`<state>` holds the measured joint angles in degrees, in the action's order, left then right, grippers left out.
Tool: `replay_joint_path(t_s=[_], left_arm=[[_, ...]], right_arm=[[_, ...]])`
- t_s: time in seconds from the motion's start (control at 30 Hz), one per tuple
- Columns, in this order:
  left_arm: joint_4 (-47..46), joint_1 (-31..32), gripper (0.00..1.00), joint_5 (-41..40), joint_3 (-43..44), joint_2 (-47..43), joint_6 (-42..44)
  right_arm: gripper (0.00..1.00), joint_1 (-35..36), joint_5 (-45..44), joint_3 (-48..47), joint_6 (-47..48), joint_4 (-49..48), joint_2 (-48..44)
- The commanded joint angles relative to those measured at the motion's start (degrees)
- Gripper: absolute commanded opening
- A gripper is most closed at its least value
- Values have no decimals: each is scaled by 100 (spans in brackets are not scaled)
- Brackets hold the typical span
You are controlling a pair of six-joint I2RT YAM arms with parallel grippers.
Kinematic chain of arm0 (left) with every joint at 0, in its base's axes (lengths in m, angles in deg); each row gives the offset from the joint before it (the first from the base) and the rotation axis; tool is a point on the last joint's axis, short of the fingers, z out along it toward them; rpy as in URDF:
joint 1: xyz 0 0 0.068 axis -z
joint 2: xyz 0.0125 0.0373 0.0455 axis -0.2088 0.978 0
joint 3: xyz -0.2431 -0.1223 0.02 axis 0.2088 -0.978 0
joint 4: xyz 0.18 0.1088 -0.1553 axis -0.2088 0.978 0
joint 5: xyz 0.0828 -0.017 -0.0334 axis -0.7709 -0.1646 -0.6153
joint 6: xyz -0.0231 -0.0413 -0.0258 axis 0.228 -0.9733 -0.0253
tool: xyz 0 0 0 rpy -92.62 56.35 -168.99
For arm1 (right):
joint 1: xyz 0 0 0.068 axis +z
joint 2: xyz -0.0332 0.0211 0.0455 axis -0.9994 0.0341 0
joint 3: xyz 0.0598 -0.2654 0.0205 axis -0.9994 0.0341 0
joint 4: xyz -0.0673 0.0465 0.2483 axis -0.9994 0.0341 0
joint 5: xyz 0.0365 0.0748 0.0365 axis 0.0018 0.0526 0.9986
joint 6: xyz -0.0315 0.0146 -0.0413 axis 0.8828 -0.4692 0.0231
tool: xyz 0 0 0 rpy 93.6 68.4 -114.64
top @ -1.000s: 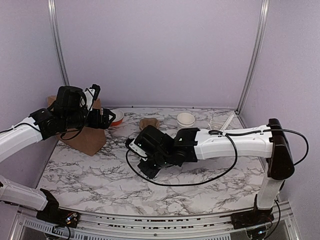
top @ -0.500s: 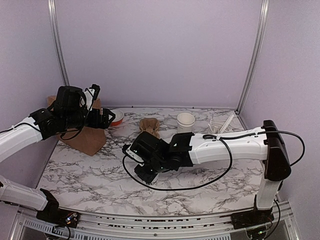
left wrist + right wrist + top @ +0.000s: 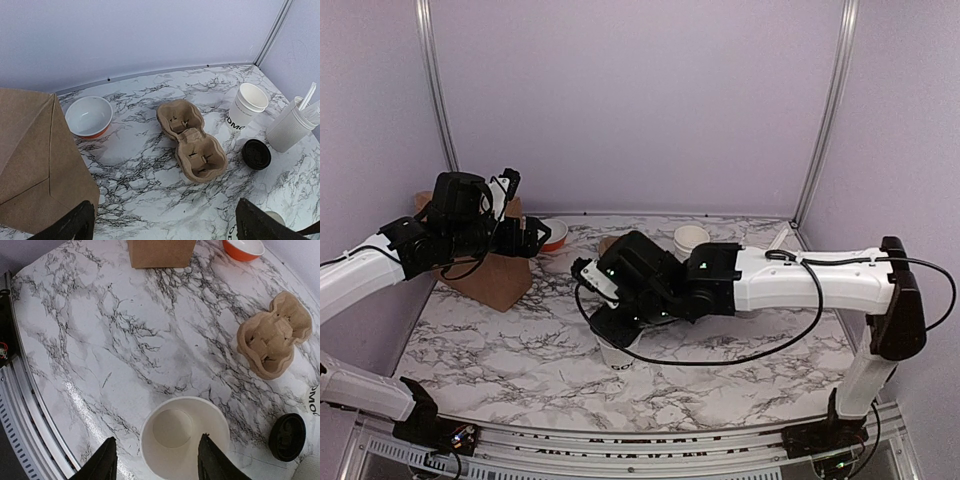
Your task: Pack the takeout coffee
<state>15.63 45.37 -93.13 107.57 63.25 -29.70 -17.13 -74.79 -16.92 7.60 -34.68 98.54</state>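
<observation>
Two arms are over the marble worktop [image 3: 100,340].

Right arm: it reaches in to the near-middle of the worktop. The right fingers [image 3: 106,462] are spread above the takeout coffee cup [image 3: 172,429]. One finger sits outside the rim. The other overlaps the cup's mouth in the wrist view. Cannot tell whether either finger touches the cup, and the cup wall is not pinched.

Takeout coffee cup: white paper, upright on the worktop, mouth open, no lid on it. The inside looks bare white. The top view shows dark lettering on the side facing the arm bases.

Black lid [image 3: 287,437]: round, lying flat on the worktop near the cup but apart from it. It is between the cup and the stacked white cups [image 3: 245,107].

Left arm: it hangs at the far left by the brown paper bag [image 3: 25,160]. The left fingers [image 3: 70,225] are spread wide with nothing between them.

Other items:
- A moulded two-well cardboard cup carrier [image 3: 275,335] lies flat, further from the arm bases than the cup. Both wells hold nothing.
- A bowl [image 3: 89,116], white inside and orange outside, sits between the bag and the carrier near the back wall.
- A taller white cylinder [image 3: 289,131] holding utensils stands beside the stacked cups at the far right.
</observation>
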Motion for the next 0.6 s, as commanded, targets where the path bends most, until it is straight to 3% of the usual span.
replay_joint_path(t_s=[0.0, 0.57], left_arm=[[-100, -27, 99, 78, -2, 57, -11], [-96, -34, 99, 97, -2, 73, -11]], right_arm=[[53, -461, -9, 17, -132, -102, -503], [52, -2088, 233, 1143, 17, -619, -542]])
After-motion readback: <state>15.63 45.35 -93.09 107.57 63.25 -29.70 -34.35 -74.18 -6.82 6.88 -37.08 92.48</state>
